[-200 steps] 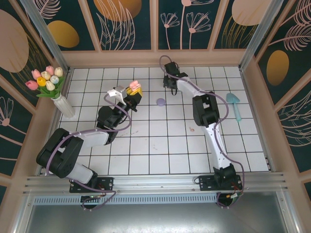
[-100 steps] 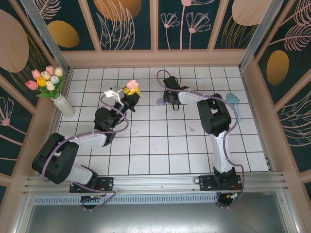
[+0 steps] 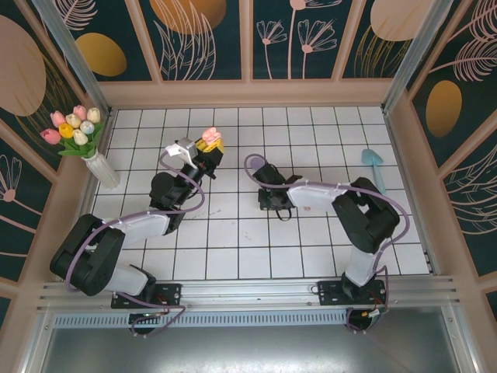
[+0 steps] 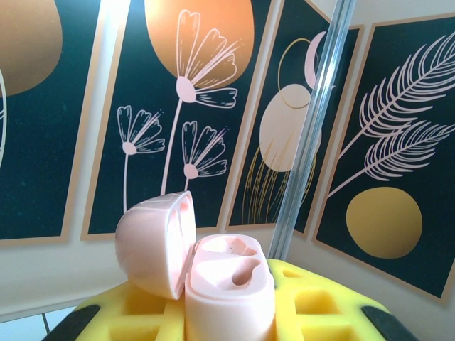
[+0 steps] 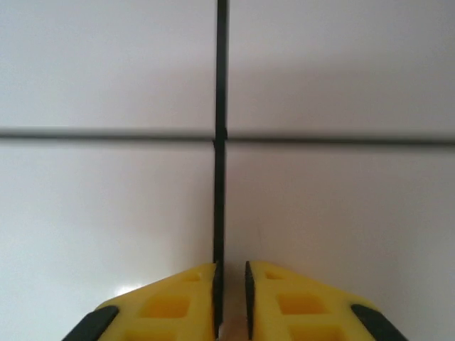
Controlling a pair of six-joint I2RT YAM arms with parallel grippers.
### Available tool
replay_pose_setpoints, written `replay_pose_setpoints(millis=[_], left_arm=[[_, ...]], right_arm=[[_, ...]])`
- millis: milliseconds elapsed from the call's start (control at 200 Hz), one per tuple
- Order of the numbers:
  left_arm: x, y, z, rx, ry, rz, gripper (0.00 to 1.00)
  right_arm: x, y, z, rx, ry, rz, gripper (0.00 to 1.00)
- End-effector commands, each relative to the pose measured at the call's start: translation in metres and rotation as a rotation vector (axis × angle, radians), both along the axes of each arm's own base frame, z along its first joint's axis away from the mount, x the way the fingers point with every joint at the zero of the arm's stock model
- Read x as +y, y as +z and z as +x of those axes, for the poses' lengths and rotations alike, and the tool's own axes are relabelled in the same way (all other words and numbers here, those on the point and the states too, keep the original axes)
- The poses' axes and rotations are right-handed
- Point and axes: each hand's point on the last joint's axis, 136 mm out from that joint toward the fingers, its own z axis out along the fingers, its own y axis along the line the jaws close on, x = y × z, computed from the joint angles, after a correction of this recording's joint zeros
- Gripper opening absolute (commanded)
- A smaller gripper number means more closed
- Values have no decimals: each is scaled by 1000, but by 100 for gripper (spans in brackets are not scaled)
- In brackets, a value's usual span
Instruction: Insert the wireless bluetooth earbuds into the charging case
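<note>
The left gripper (image 3: 211, 144) is clamping the open charging case (image 4: 229, 291) by its base, upper centre-left of the top view. The right gripper (image 5: 231, 298) is showing a slit; its contents cannot be told. The earbuds, probably light and slippery, are calling for a stem pinch.

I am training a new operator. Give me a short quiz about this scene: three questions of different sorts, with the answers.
1. True or false: the left gripper holds the charging case with its lid open.
2. The charging case is: A. pale pink; B. green; C. black.
3. Fill in: seen from above, the teal scoop lies near the tiled floor's ___ edge (robot's own side).
Key: 1 true; 2 A; 3 right.
</note>
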Motion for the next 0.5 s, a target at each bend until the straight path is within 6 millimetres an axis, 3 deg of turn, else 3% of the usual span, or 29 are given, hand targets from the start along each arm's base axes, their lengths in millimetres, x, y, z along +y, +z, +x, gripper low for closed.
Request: replay_pose_setpoints(millis=[0, 105, 225, 490], left_arm=[[1, 8, -7, -24, -10, -25, 0], [3, 7, -7, -23, -2, -18, 0], [5, 6, -9, -23, 8, -15, 0], [5, 7, -7, -33, 15, -7, 0]], right_arm=[[-19, 18, -17, 28, -116, 32, 30], [-14, 32, -14, 17, -172, 114, 41], [3, 41, -5, 11, -175, 175, 43], [33, 24, 4, 60, -105, 182, 42]])
